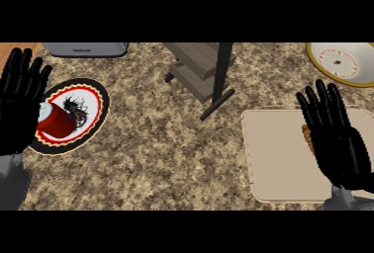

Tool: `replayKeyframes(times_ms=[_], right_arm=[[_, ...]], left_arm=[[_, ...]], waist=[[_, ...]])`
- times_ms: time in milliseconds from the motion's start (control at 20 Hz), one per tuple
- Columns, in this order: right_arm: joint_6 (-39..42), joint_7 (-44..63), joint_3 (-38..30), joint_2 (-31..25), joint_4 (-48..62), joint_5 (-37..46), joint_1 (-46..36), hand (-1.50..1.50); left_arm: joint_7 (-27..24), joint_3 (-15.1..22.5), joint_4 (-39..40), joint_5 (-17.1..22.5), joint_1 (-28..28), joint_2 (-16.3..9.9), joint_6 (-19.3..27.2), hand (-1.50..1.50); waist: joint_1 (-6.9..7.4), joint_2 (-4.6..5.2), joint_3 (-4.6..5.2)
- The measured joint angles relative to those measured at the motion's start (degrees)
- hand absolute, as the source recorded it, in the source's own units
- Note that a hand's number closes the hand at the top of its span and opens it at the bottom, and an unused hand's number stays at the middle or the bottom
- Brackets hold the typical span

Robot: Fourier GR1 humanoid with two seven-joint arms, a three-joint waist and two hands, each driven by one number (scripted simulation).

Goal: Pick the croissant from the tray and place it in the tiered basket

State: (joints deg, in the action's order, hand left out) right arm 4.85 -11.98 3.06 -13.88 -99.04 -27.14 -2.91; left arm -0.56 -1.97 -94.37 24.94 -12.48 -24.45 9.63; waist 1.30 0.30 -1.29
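looking down from the head view, the right hand [337, 141] hovers flat over the beige tray [281, 163], fingers straight and open, holding nothing. the croissant [307, 136] lies on the tray, mostly hidden under that hand, only a brown edge showing. the left hand [21, 106] rests open at the left edge, fingers up, beside a patterned plate [91, 106] with a red cup [55, 123]. the tiered basket [201, 66] stands further back on the speckled desk [161, 158].
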Motion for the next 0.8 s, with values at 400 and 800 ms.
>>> replayKeyframes(times_ms=[400, 800], right_arm=[[13.81, 3.76, 2.07, -11.7, -0.28, 2.53, -6.88, 1.5], [17.36, 2.64, -2.79, -14.71, 14.92, 5.54, -11.45, -1.5]], left_arm=[[-1.27, 8.18, -0.23, -12.98, 2.65, -5.41, -1.63, 0.0], [-4.09, 14.98, 2.31, -24.65, 4.95, -2.87, 0.05, 0.0]], waist=[[-0.95, -0.33, 1.24], [-0.95, -0.11, 1.25]])
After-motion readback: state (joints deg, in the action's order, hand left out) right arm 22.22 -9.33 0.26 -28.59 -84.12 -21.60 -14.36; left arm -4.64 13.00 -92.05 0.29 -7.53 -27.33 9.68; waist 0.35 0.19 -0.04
